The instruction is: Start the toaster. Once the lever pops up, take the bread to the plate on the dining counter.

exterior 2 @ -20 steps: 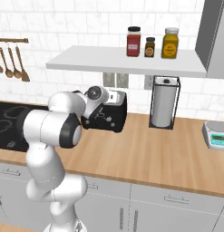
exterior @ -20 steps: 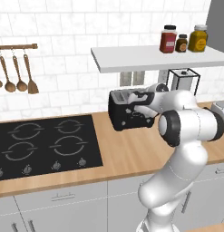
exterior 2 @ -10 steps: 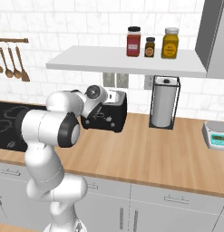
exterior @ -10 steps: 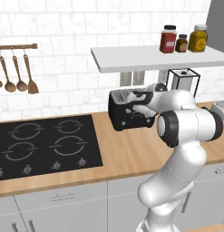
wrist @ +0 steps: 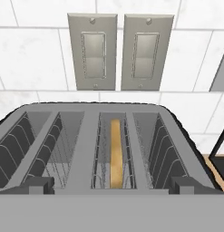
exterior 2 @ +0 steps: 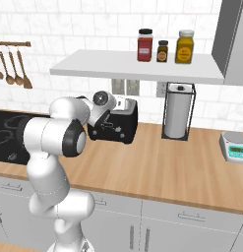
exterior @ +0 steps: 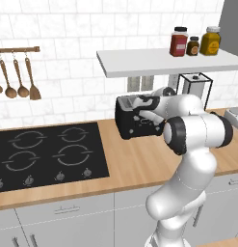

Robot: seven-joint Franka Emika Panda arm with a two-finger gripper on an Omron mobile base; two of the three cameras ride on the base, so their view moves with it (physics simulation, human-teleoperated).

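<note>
The black toaster (exterior: 131, 124) (exterior 2: 124, 124) stands on the wood worktop against the tiled wall. My gripper (wrist: 111, 186) hovers just above and in front of its silvery slotted top (wrist: 86, 136), open, with nothing between its dark fingertips (wrist: 38, 183). The bread (wrist: 115, 152) sits edge-on, low inside the second slot from the right, as a thin tan strip. The other slots hold nothing. My hand (exterior: 149, 107) (exterior 2: 104, 110) covers part of the toaster in both base views. The plate and the dining counter are out of view.
A black hob (exterior: 48, 157) lies left of the toaster. A paper-towel holder (exterior 2: 177, 113) and a small scale (exterior 2: 234, 146) stand to its right. A shelf (exterior 2: 137, 66) with three jars hangs overhead. Two light switches (wrist: 118, 52) sit behind the toaster.
The arm's elbow has edged a little to the left in the left base view. The hand stays over the toaster, jaws still open.
</note>
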